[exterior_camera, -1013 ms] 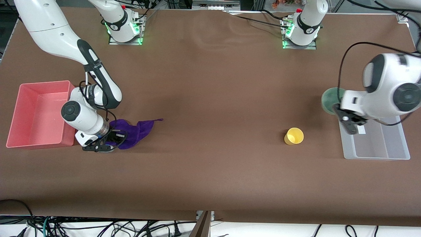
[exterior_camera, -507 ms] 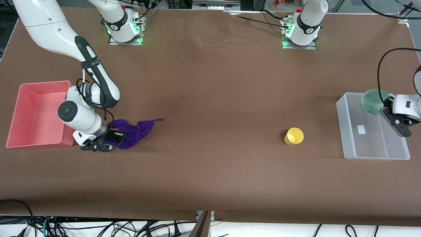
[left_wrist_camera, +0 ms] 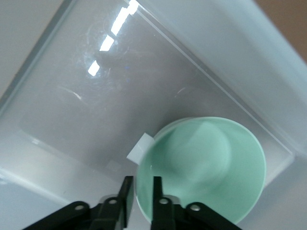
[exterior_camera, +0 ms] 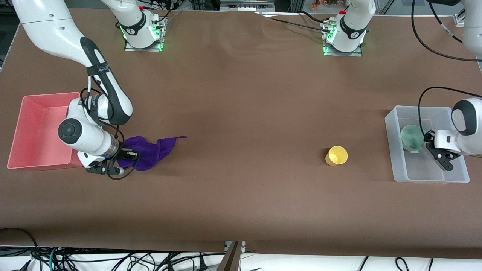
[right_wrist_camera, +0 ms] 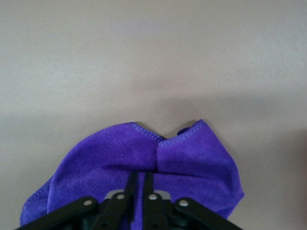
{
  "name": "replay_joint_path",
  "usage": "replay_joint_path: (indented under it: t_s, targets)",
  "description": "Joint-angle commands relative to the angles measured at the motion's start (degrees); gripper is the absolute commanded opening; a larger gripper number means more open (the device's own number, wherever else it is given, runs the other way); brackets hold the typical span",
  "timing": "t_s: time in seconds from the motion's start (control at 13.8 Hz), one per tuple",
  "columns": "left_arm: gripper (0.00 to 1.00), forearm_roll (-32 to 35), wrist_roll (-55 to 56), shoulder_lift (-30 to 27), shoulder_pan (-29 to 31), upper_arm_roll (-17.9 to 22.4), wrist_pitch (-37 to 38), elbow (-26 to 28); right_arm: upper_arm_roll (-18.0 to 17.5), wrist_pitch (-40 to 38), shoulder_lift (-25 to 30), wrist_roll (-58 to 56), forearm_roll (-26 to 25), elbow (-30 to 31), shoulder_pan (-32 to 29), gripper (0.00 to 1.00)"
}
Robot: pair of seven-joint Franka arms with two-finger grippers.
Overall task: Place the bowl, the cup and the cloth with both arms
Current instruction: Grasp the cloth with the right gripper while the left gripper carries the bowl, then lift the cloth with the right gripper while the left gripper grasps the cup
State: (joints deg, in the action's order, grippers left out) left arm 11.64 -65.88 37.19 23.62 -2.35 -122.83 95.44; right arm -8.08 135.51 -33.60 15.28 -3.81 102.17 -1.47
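The pale green bowl (exterior_camera: 411,137) is tilted low inside the clear bin (exterior_camera: 429,179). My left gripper (exterior_camera: 425,143) is slightly open around the bowl's rim, one finger inside and one outside. The left wrist view shows the bowl (left_wrist_camera: 206,167) and the gripper (left_wrist_camera: 141,187) over the bin floor (left_wrist_camera: 96,110). The purple cloth (exterior_camera: 154,148) lies on the table beside the pink bin (exterior_camera: 49,95), its thin corner pointing toward the table's middle. My right gripper (exterior_camera: 126,156) is shut on a fold at the cloth's edge (right_wrist_camera: 192,158), fingers (right_wrist_camera: 130,184) almost together. The yellow cup (exterior_camera: 336,155) stands alone.
The pink bin is at the right arm's end of the table and the clear bin at the left arm's end. A white label (left_wrist_camera: 139,148) lies on the clear bin's floor next to the bowl. Brown table (exterior_camera: 241,113) stretches between cloth and cup.
My left gripper has come down with the bowl from above the clear bin's rim to low inside it. My right gripper has shifted slightly toward the pink bin; the cloth has hardly moved.
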Motion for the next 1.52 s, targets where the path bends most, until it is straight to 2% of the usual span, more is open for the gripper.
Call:
replay_joint_path:
  t_s: [0.0, 0.22, 0.43, 0.51, 0.65, 0.72, 0.87, 0.94, 1.09, 1.3, 1.38, 1.45]
  targets:
    - [1.00, -1.53, -1.00, 0.17, 1.07, -0.64, 0.92, -1.93, -0.18, -0.69, 0.38, 2.83, -0.23, 0.57, -0.11, 1.00]
    - [1.00, -1.62, -0.57, -4.91, -0.06, -2.21, 6.00, -3.06, -0.10, -0.69, 0.20, 3.97, -0.06, 1.88, -0.11, 1.00]
    - [1.00, -1.53, 2.31, -6.25, -0.86, -9.49, 18.55, -11.38, 0.26, -0.69, 0.03, 10.79, 1.78, 3.47, -0.20, 1.00]
    - [1.00, -1.53, 7.04, -6.25, -2.08, -11.08, 21.03, -12.98, 0.34, -0.60, 0.03, 13.52, 1.88, 4.08, -0.20, 1.00]
    - [1.00, -2.05, 19.24, -6.07, -6.55, -11.62, 21.49, -13.09, 0.52, -0.43, -0.15, 13.99, 1.88, 4.61, -0.28, 0.98]
    - [1.00, -2.40, 23.82, -5.55, -8.75, -11.62, 21.06, -13.17, 0.52, -0.25, -0.15, 14.07, 1.88, 5.05, -0.29, 0.81]
    - [1.00, -2.50, 33.84, -3.27, -12.97, -11.62, 18.70, -13.26, 0.52, -0.16, -0.23, 13.55, 1.88, 5.05, -0.29, 0.21]
    - [1.00, -2.50, 38.50, -2.83, -14.03, -11.62, 14.59, -12.31, 0.52, -0.16, -0.24, 13.37, 1.79, 5.05, -0.20, 0.02]
    - [1.00, -5.29, 43.01, -0.72, -15.45, -11.62, 10.26, -10.28, 0.52, -0.16, -0.24, 12.93, 1.70, 5.05, -0.20, 0.00]
    - [1.00, -12.50, 43.56, 2.54, -15.54, -11.62, 8.40, -9.23, 0.70, -0.60, -0.24, 10.83, 1.35, 4.62, -0.20, 0.00]
    - [0.98, -13.30, 43.64, 2.54, -15.63, -11.62, 8.31, -8.44, 0.78, -0.60, -0.15, 9.69, 1.35, 4.26, -0.20, 0.00]
    - [0.91, -13.39, 43.65, 2.80, -16.32, -11.62, 7.79, -8.17, 0.78, -0.78, 0.37, 9.25, 1.35, 3.74, -0.20, 0.00]
